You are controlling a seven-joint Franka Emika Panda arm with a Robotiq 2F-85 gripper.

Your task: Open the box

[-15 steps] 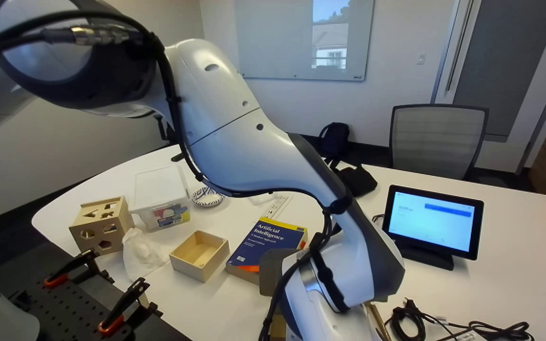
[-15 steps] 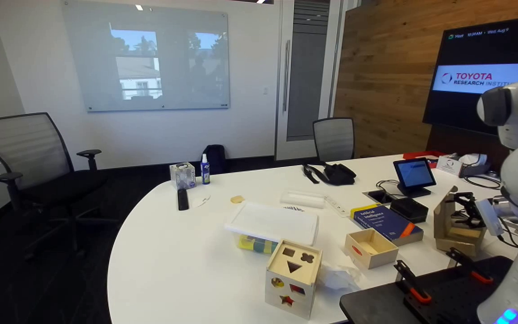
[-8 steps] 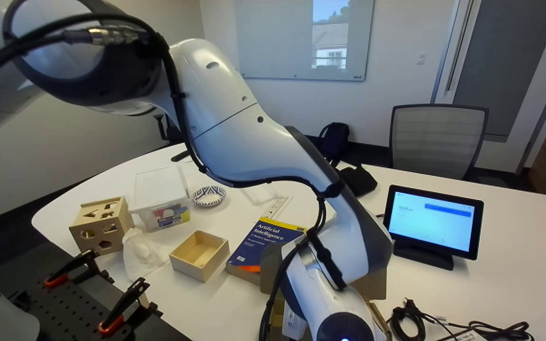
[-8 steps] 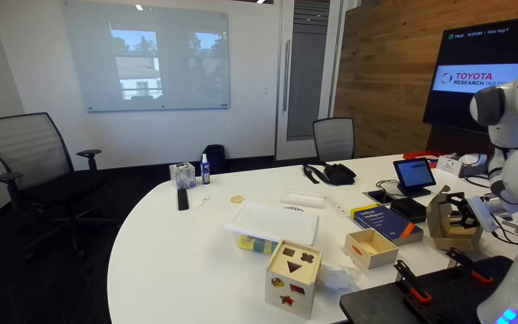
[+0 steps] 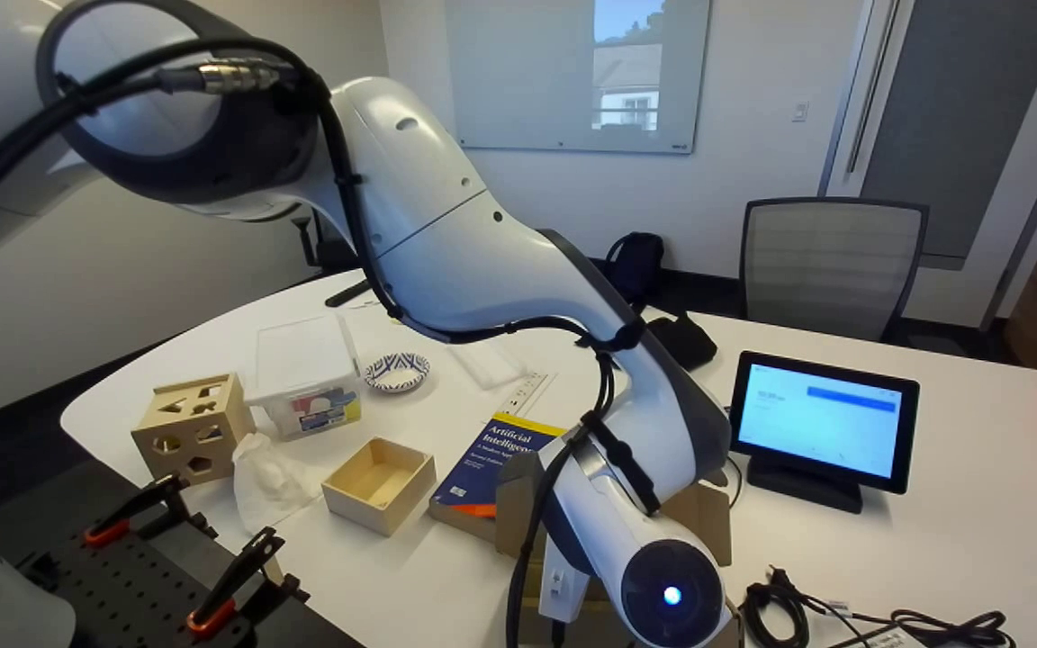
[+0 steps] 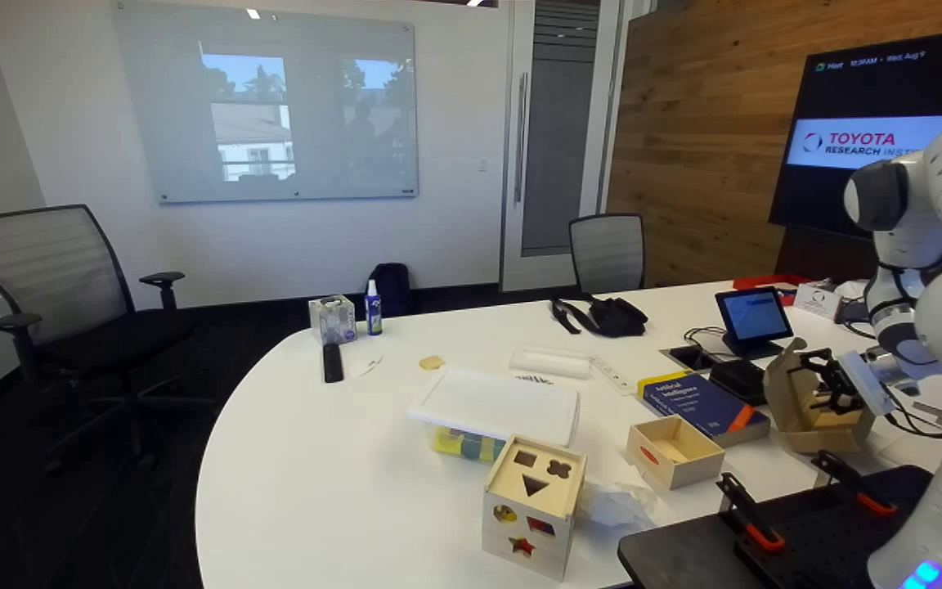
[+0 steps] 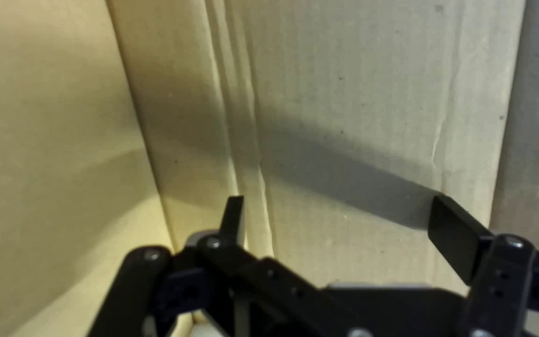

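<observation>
The brown cardboard box (image 6: 821,442) stands at the right of the table in an exterior view, its lid (image 6: 782,393) raised and leaning back from the body. In an exterior view the arm hides most of the box, and only parts of the raised lid (image 5: 709,520) and the body show. My gripper (image 6: 813,383) is over the open box, close to the lid's inner side. In the wrist view the open gripper (image 7: 337,208) has its fingers wide apart with nothing between them. Creased cardboard (image 7: 344,93) fills the view behind it; I cannot tell whether the fingertips touch it.
A blue book (image 6: 700,405) and a black device (image 6: 739,380) stand beside the box. A small wooden tray (image 6: 675,451), a wooden shape cube (image 6: 532,507) and a plastic bin (image 6: 495,405) are farther off. Clamps (image 6: 855,483) stick up near the robot base. A tablet (image 5: 823,418) stands behind.
My gripper has moved left in an exterior view, toward the lid. The lid has tilted further back, opening wider, and the box seems to have shifted slightly the same way.
</observation>
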